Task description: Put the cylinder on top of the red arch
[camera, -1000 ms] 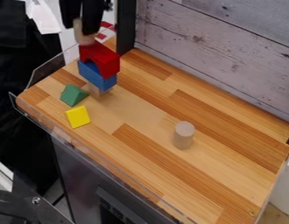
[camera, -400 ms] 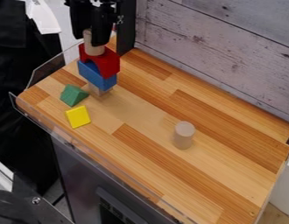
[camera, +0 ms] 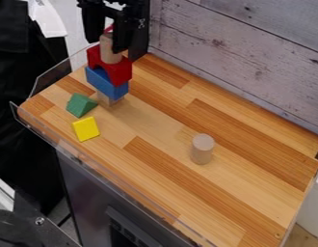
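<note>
And here, at the far left corner of the tabletop (camera: 155,125), the pale wooden cylinder (camera: 111,55) is seen upright on the red arch (camera: 122,73), its foot apparently set on the crown. The black gripper (camera: 106,45) is held right over it, fingers parted wider than the wood, one to either side of its upper part; no firm grip is seen, so the piece looks to be let go, though whether one finger brushes it cannot be told. Below the arch, a blue block (camera: 116,90) is stacked, and under that a wooden block (camera: 105,99). Off to the side lie a green block (camera: 80,104) and a yellow block (camera: 86,129), while a second cylinder (camera: 201,150) is left standing well apart.

Now, the handling: the piece should be light, stiff and hard to damage, smooth enough to roll or twist if pinched off-centre. Were it to be gripped again, the sides would best be taken squarely, about halfway up or a little higher, with the arch left untouched. The placing looks all but done. What seems to be called for is a straight, slow lift, with both fingers kept off the wood; by a sideways nudge the narrow base could be tipped, and the whole tall stack might be brought down with it.
</note>
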{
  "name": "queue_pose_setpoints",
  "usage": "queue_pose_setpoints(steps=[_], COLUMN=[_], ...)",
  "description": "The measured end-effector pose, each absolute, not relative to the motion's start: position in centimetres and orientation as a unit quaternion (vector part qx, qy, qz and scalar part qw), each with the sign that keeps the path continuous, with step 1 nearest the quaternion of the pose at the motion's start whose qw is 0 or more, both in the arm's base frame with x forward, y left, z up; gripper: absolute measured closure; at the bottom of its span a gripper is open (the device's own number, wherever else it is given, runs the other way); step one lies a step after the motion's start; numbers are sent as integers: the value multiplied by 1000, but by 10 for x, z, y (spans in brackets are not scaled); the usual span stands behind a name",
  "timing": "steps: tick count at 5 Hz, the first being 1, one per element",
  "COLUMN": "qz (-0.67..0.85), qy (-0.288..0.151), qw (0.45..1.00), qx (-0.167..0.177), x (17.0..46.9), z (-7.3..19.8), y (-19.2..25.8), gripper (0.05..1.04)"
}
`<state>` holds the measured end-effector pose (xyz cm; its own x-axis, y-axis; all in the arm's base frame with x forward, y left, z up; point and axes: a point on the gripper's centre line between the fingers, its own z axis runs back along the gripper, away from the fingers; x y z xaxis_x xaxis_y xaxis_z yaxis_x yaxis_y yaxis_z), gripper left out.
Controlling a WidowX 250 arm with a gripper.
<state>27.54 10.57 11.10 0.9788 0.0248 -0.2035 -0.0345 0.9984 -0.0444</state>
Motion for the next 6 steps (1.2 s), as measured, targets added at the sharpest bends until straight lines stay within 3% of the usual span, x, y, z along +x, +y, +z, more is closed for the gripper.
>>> queue_pose_setpoints(steps=[1,3,4,6], qz=[27,38,4,-65], qy=[90,62,38,52], qw=[995,997,999,996], qx=[-20,-34,-21,-24], x=[280,282,274,249], z=[117,144,167,155], y=[110,117,108,56], gripper=[80,85,85,85])
